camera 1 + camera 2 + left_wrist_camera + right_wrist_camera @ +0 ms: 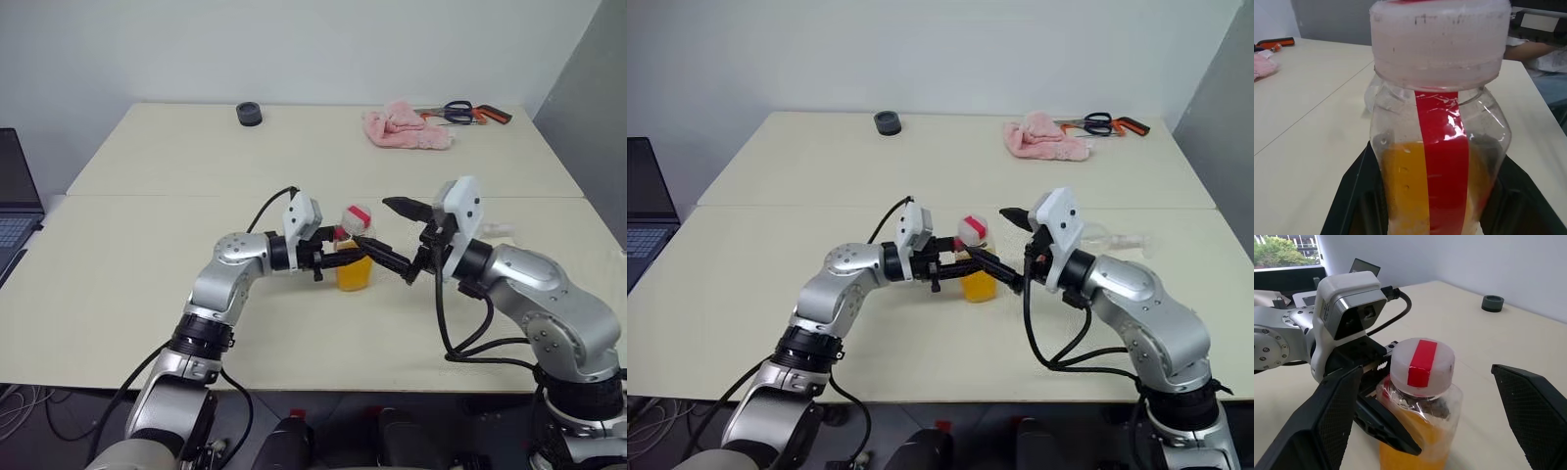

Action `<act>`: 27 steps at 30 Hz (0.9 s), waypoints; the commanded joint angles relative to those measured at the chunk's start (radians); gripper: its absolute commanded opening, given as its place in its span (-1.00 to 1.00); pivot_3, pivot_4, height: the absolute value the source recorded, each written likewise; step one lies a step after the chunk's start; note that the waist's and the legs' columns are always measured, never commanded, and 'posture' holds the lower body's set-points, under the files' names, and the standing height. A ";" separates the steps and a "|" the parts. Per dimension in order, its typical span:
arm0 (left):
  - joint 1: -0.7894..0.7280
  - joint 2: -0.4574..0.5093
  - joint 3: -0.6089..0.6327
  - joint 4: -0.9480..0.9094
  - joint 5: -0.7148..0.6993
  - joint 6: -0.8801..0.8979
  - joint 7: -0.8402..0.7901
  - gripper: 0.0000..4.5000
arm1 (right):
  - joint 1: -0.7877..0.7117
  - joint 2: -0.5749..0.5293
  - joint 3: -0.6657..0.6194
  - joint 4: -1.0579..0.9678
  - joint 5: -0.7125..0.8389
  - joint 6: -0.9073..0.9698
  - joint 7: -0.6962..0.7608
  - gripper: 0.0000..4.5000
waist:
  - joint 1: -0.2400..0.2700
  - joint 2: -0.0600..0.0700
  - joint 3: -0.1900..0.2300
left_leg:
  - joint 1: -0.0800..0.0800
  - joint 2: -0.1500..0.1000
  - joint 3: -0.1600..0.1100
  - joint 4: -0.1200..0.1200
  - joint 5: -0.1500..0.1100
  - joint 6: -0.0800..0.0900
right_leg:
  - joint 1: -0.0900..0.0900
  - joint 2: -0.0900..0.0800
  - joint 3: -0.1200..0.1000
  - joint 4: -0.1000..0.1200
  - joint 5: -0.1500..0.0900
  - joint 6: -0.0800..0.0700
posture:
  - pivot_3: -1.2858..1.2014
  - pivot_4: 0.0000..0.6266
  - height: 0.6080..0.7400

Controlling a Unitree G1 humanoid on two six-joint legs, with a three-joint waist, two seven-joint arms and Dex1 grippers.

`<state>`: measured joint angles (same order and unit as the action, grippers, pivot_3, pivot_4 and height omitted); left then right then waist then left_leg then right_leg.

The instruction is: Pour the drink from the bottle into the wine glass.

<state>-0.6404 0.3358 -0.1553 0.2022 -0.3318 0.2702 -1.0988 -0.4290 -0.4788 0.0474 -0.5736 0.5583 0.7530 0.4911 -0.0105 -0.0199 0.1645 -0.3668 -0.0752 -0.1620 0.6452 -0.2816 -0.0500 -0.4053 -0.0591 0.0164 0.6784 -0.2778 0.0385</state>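
My left gripper (367,257) is shut on the bottle (353,257) and holds it upright just above the table. The bottle is clear plastic with a red stripe and a white-and-red cap (1421,366). The orange drink (1403,191) fills its lower half. My right gripper (400,242) is open and level with the cap, one finger on each side without touching it. The wine glass (1109,237) shows behind my right wrist. It is clear, partly hidden, and seems to lie on its side on the table.
At the far edge of the cream table (147,294) are a black round object (250,114), a pink cloth (407,127) and scissors (465,111). A laptop (15,206) sits off the table's left side. A person's arm (1530,49) rests beyond the right edge.
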 commanded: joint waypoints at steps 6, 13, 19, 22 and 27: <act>-0.028 -0.018 -0.001 -0.016 -0.006 -0.031 -0.028 -0.20 | -0.046 0.054 0.043 0.018 -0.043 -0.032 -0.015 1.00 | -0.003 0.000 0.000 | 0.000 0.000 0.000 0.000 0.000 0.000 | 0.000 0.000 0.000 0.000 0.000 0.000 | 0.03 -0.52 1.00; -0.022 -0.015 -0.006 0.005 0.032 -0.090 -0.026 -0.20 | -0.063 0.085 0.046 0.036 -0.047 -0.033 -0.008 1.00 | -0.012 0.000 0.000 | 0.000 0.000 0.000 0.000 0.000 0.000 | 0.000 0.000 0.000 0.000 0.000 0.000 | 0.03 -0.52 1.00; -0.024 -0.019 -0.002 0.033 0.055 -0.136 -0.025 -0.20 | -0.068 0.082 0.044 0.034 -0.044 -0.027 0.010 0.83 | -0.017 0.000 0.000 | 0.000 0.000 0.000 0.000 0.000 0.000 | 0.000 0.000 0.000 0.000 0.000 0.000 | 0.03 -0.52 1.00; -0.025 -0.021 0.001 0.039 0.058 -0.146 -0.023 -0.20 | -0.068 0.073 0.051 0.036 -0.056 -0.030 0.020 0.83 | -0.018 0.000 0.000 | 0.000 0.000 0.000 0.000 0.000 0.000 | 0.000 0.000 0.000 0.000 0.000 0.000 | 0.03 -0.52 1.00; -0.031 -0.025 0.000 0.045 0.062 -0.166 -0.021 -0.20 | -0.065 0.068 0.064 0.041 -0.070 -0.036 0.032 0.83 | -0.018 0.000 0.000 | 0.000 0.000 0.000 0.000 0.000 0.000 | 0.000 0.000 0.000 0.000 0.000 0.000 | 0.03 -0.52 1.00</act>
<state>-0.6451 0.3165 -0.1628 0.2759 -0.2647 0.1376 -1.1221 -0.4823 -0.4156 0.1092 -0.5121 0.4904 0.7389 0.5186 -0.0282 -0.0199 0.1645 -0.3668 -0.0754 -0.1623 0.6451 -0.2816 -0.0500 -0.4056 -0.0591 0.0164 0.6786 -0.2778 0.0384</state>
